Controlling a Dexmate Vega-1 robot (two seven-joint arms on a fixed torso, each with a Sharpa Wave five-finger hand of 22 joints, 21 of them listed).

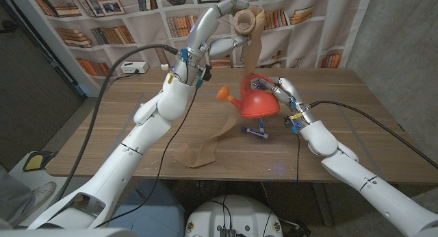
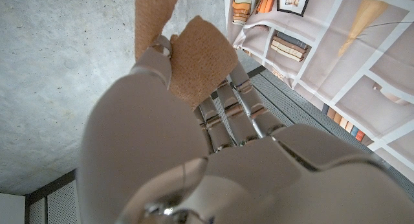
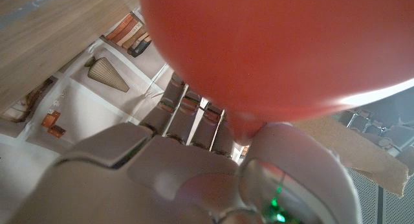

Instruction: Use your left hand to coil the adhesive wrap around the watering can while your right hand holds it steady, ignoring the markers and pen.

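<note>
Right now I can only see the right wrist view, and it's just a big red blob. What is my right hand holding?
Observer: The head view shows your right hand gripping a red watering can with an orange spout.
Operator: Where's the sticky wrap?
Observer: Your left hand holds the roll of wrap, raised high above the can.
Operator: Does it reach the can?
Observer: A tan strip hangs from the roll down to the can, and a loose end lies on the table in front of it.
</note>
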